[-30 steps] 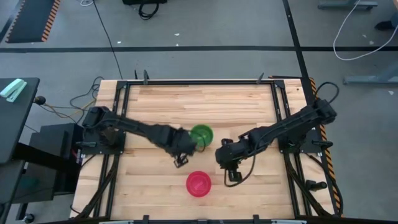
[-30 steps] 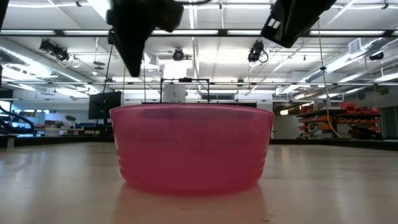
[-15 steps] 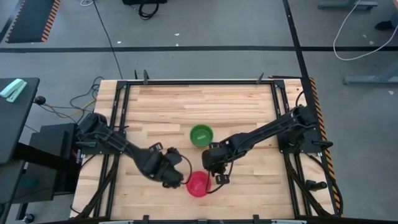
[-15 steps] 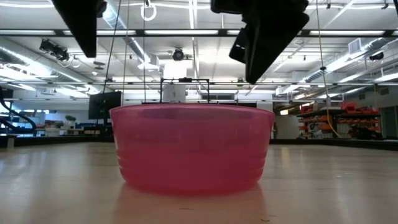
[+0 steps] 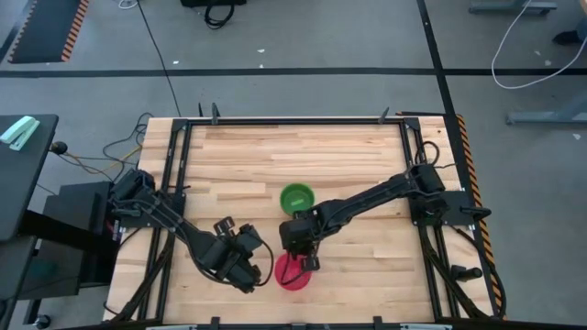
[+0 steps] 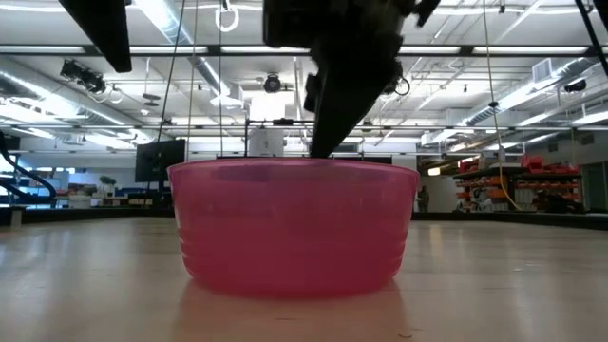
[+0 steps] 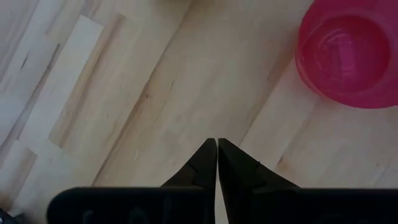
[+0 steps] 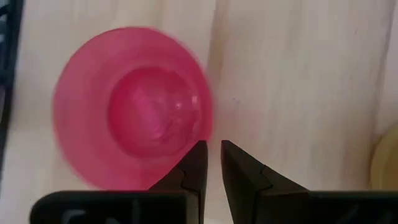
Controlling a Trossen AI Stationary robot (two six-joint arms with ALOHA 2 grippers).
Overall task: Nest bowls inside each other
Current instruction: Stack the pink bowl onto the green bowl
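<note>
A magenta-pink bowl (image 5: 292, 272) stands upright on its base near the table's near edge; it fills the low view (image 6: 294, 228). A green bowl (image 5: 296, 197) stands upright farther back, at the table's middle. No other bowl colour shows. My right gripper (image 5: 307, 260) hangs over the pink bowl's far-right rim, fingers pointing down and slightly open (image 8: 212, 149). In its wrist view the pink bowl (image 8: 134, 106) lies just beside one finger. My left gripper (image 5: 246, 271) is shut (image 7: 217, 144) and hovers over bare wood left of the pink bowl (image 7: 348, 53). My right gripper comes from above at the pink bowl's far-right rim (image 8: 204, 127). One finger (image 8: 196, 158) overlaps the rim's outer edge in the wrist view, and bare wood shows in the gap between the fingers. I cannot tell whether it touches the bowl.
The wooden table (image 5: 238, 156) has a black frame along its edges. Both arm bases sit at mid-depth on the left and right sides. Bare wood lies across the far half and the near corners. A pale rounded edge (image 8: 388, 155) shows beside the right gripper.
My left gripper has drawn away from the green bowl toward the near edge and now hovers left of the pink bowl. My right gripper has travelled leftward and come down over the pink bowl's far-right rim. Both bowls have stayed in place.
</note>
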